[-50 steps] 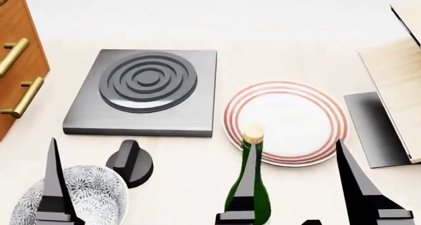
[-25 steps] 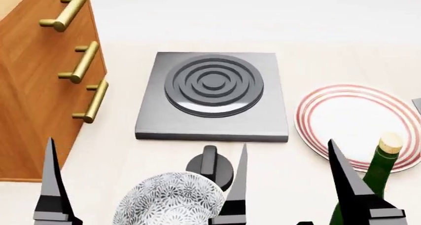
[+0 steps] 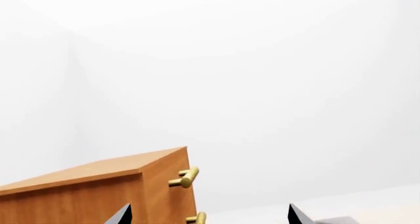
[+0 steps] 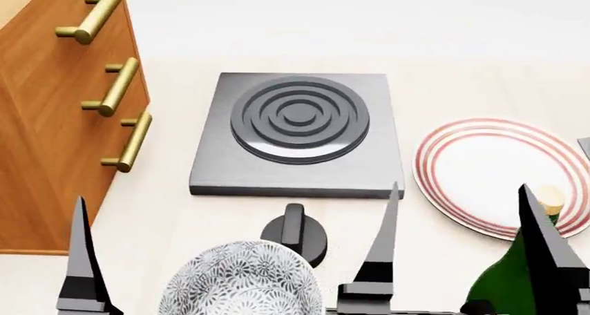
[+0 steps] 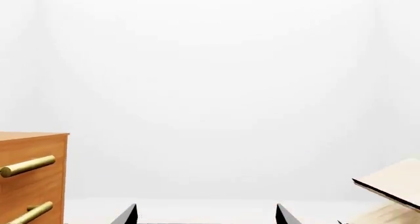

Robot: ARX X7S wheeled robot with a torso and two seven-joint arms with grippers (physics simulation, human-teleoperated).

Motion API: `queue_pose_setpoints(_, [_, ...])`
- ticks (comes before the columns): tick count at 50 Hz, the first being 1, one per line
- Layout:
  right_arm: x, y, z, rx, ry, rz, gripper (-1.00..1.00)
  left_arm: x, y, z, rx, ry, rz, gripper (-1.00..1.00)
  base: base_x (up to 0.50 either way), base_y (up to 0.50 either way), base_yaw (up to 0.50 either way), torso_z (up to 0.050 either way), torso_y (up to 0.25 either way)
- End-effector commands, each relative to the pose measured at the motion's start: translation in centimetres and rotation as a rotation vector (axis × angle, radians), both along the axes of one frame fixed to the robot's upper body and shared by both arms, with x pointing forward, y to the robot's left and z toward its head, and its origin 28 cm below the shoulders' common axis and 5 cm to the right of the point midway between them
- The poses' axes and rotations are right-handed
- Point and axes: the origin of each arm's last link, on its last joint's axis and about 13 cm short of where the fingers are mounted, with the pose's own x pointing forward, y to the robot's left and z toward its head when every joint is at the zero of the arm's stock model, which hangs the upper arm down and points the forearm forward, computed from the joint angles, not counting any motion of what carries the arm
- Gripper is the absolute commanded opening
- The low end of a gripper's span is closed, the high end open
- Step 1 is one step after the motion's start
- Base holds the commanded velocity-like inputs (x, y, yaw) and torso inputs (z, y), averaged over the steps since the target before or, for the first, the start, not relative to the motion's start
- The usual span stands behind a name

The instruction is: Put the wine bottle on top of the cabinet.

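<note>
Between cabinet (image 4: 55,115) and wine bottle (image 4: 502,284): bowl (image 4: 242,280), knob (image 4: 295,235).

Head: high, tilted down over table (image 4: 175,211).
Wrists: low, level, facing wall.
Shared: cabinet (image 4: 46,142).

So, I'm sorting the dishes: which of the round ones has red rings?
The plate, white and flat with red rings round its rim, right of the stove. The bowl has a grey floral pattern instead.

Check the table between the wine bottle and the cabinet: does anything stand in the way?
Yes. Between the wine bottle and the cabinet stand the patterned bowl, a black knob and, farther back, the grey burner plate.
</note>
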Motion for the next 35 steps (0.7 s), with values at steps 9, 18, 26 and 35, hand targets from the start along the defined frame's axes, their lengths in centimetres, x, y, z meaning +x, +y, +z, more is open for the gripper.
queue_pose_setpoints(9, [3.1,-4.0,3.5,-0.069,-0.031,-0.216,1.0,-0.2,0.0,0.4,-0.02,-0.024,-0.047,1.0,0.0,0.0,0.0,0.0,0.0])
queue_pose_setpoints(18, [5.4,-4.5,1.6,-0.096,0.062,-0.237,1.0,-0.3,0.0,0.5,-0.02,-0.026,-0.048,1.0,0.0,0.0,0.0,0.0,0.0])
queue_pose_setpoints(26, [7.2,-5.1,-0.9,-0.004,0.154,-0.247,1.0,-0.6,-0.1,1.1,-0.02,-0.042,-0.052,1.0,0.0,0.0,0.0,0.0,0.0])
queue_pose_setpoints(35, [8.5,-5.7,-1.5,0.015,0.172,-0.265,1.0,-0.6,0.1,1.2,-0.024,-0.042,-0.046,1.0,0.0,0.0,0.0,0.0,0.0])
